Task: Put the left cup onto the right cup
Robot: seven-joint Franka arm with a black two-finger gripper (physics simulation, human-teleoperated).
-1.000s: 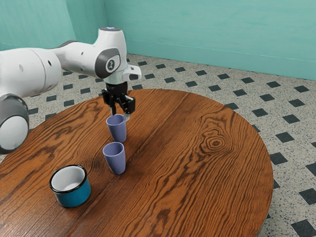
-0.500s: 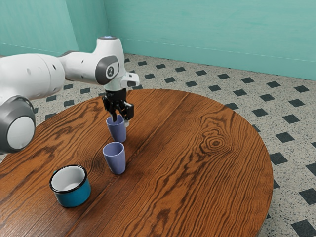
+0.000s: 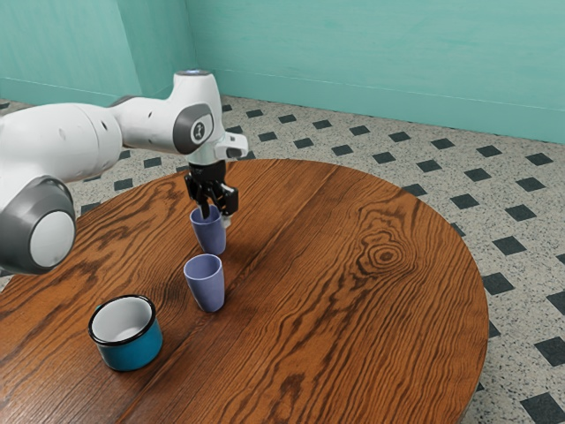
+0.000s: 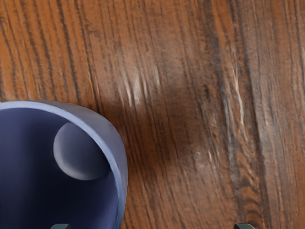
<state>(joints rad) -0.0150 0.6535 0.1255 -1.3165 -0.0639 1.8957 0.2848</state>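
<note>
Our gripper [image 3: 211, 210] is open and low over the farther cup [image 3: 210, 235], its jaws astride the rim wall and not yet pinching it. This cup stands upright, its axis vertical, and the nearer cup [image 3: 205, 283] is just beside it on the round wooden table [image 3: 371, 291], in a room with teal walls [image 3: 397, 53]

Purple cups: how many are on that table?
2. The far cup stands right under the jaws; the near cup stands apart from it, toward the mug. None seem hidden.
</note>
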